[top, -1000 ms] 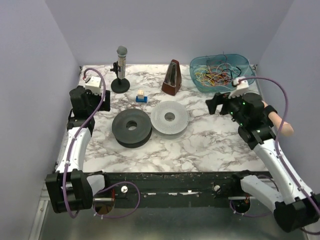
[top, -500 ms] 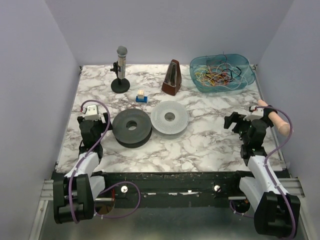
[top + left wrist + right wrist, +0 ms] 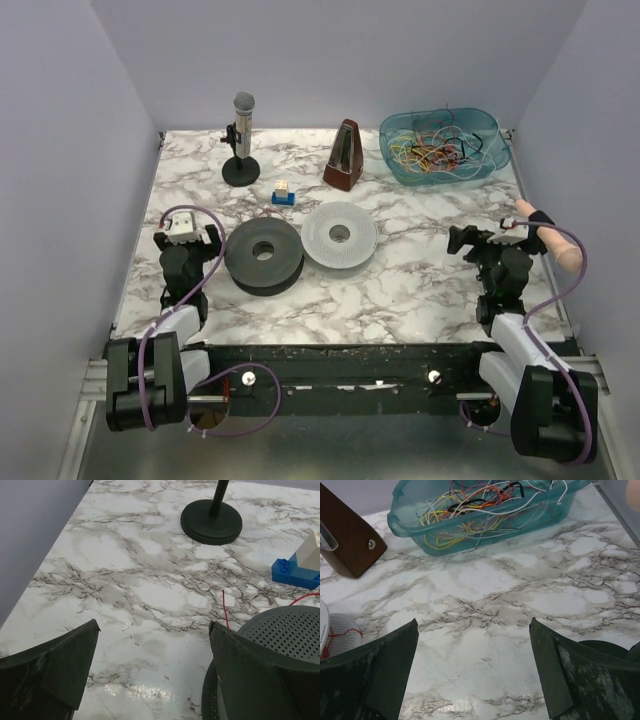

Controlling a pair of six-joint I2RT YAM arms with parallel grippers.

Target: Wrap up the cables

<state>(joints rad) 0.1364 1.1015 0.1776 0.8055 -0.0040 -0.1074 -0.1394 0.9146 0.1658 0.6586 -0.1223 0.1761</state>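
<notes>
At the far right corner of the marble table, the teal bin holds the cables, a tangle spread from 9 to 3. They lie at 12 o'clock from the right gripper, the nearer one, its jaws wide and empty. The left gripper, equally wide, sits well apart at 9 o'clock.

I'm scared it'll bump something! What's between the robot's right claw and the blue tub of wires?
Nothing, just bare marble table between the right gripper and the tub holding the cables. The right wrist view shows it best.
</notes>
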